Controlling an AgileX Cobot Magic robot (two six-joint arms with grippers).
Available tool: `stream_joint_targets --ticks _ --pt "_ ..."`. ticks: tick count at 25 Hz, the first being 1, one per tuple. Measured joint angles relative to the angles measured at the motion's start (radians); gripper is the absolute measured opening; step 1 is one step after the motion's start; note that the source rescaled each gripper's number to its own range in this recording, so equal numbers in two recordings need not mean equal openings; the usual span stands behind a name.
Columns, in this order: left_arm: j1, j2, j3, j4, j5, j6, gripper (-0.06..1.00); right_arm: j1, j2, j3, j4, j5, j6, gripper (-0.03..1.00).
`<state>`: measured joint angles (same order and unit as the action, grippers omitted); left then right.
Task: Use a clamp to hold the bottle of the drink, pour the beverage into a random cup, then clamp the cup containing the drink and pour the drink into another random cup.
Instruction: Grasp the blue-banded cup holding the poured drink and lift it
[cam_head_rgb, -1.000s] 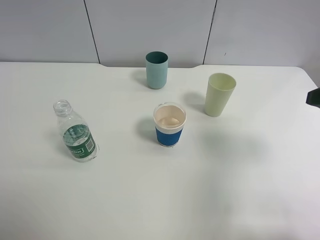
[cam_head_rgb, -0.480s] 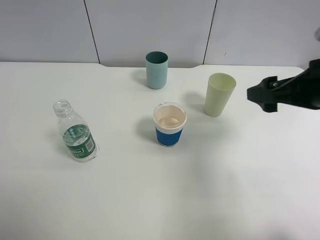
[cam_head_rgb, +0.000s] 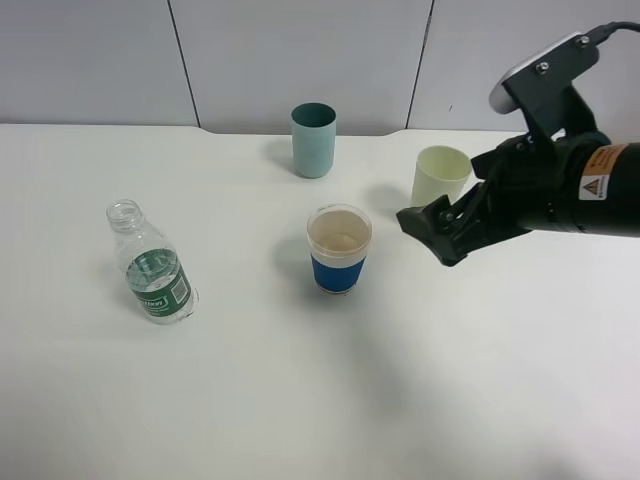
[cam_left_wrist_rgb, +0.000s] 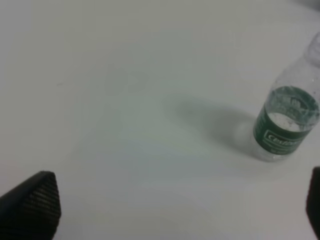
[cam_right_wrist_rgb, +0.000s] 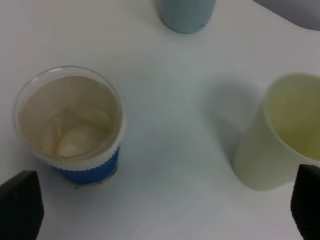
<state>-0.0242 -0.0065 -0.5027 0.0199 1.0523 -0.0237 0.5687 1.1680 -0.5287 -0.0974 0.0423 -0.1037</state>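
Pale green cup (cam_head_rgb: 438, 173) upright, white table (cam_head_rgb: 300, 400), grey wall panels (cam_head_rgb: 300, 50)

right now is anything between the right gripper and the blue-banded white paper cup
Nothing visible: only bare white table lies between the open right gripper and the blue-banded white paper cup. The pale green plastic cup stands aside, beyond the arm.

Bright, even overhead light, soft faint shadows; both wrist views blurred

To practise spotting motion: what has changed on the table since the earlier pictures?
The black right gripper swept in from the right edge, leftward, its arm now partly hiding the pale green cup; it holds nothing. The clear green-labelled bottle, blue-banded white paper cup and teal tumbler stayed put.
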Motion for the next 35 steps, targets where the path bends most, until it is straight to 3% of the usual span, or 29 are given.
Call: stream_joint_targets --ticks 6,18,29,35 --pt "0.0 0.0 0.0 0.0 0.001 0.0 1.0 0.068 0.089 0.0 -0.006 -0.017 -0.006 1.0" --pt "0.0 0.0 0.0 0.0 0.001 0.0 1.0 0.072 0.271 0.0 -0.008 -0.049 0.047 1.0" --pt "0.0 0.0 0.0 0.0 0.001 0.0 1.0 0.072 0.478 0.0 -0.017 -0.256 0.035 1.0" --pt "0.0 0.0 0.0 0.0 0.001 0.0 1.0 0.072 0.559 0.09 -0.014 -0.48 -0.028 1.0"
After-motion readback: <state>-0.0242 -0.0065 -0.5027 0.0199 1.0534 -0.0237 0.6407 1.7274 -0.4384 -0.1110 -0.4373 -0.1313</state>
